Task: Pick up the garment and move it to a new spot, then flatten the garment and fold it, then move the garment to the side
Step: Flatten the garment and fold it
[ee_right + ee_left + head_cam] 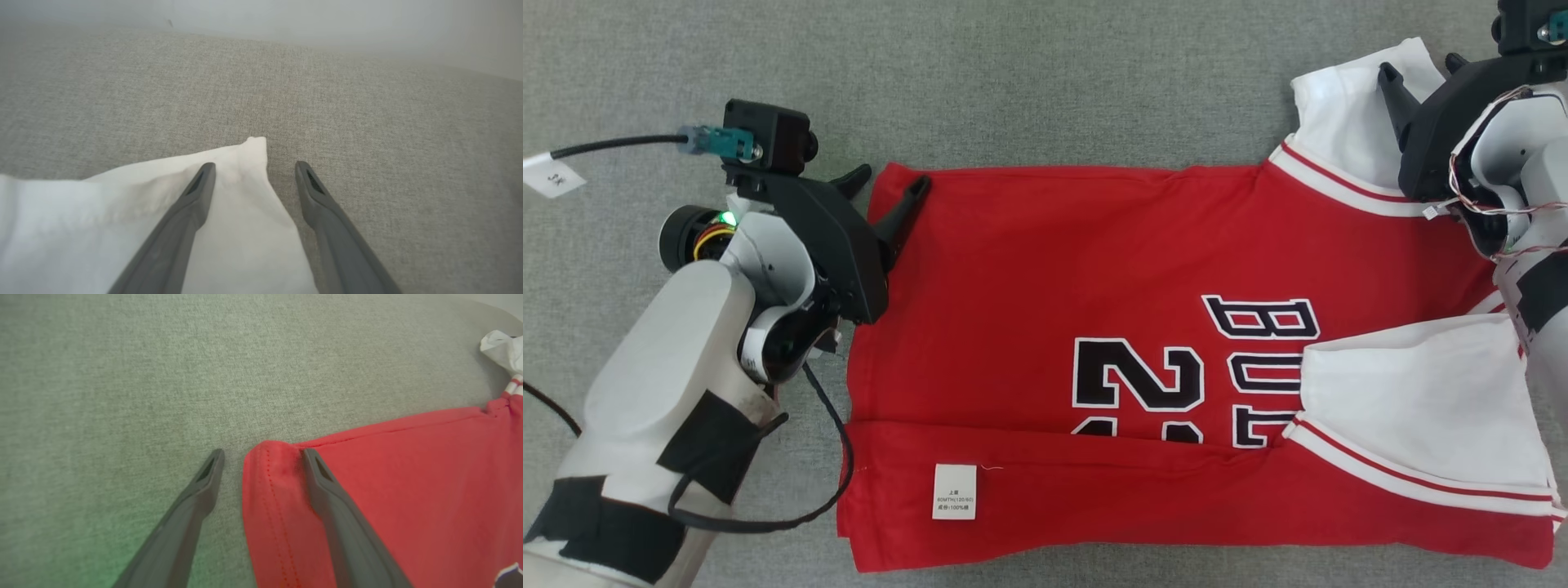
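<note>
Red jersey-type garment (1094,269) lies spread on the grey cloth worktop (1045,73), hem end toward the robot's left, sleeves toward its right. The near long edge is turned up over the front in a strip that hides the lower part of the black-and-white print (1201,367); a white care label (954,492) shows on that strip. One white sleeve (1421,400) is folded in across the red front at near right. The other sleeve (1347,114) sticks out at far right. The left tool (892,178) is at the far hem corner, wide open and gripping nothing. In the left wrist view (263,453) the corner of the garment (408,477) sits in the gap, with one finger (188,522) over bare worktop and the other (339,514) over red cloth. Whether the tips touch down, cannot tell. The right tool (1419,65) is at the far sleeve, also spread wide and holding nothing. In the right wrist view (255,165) one finger (175,237) lies over the white sleeve and the other (331,228) over bare worktop just beside the sleeve's edge. A black cable (825,457) loops from the left forearm beside the hem.
</note>
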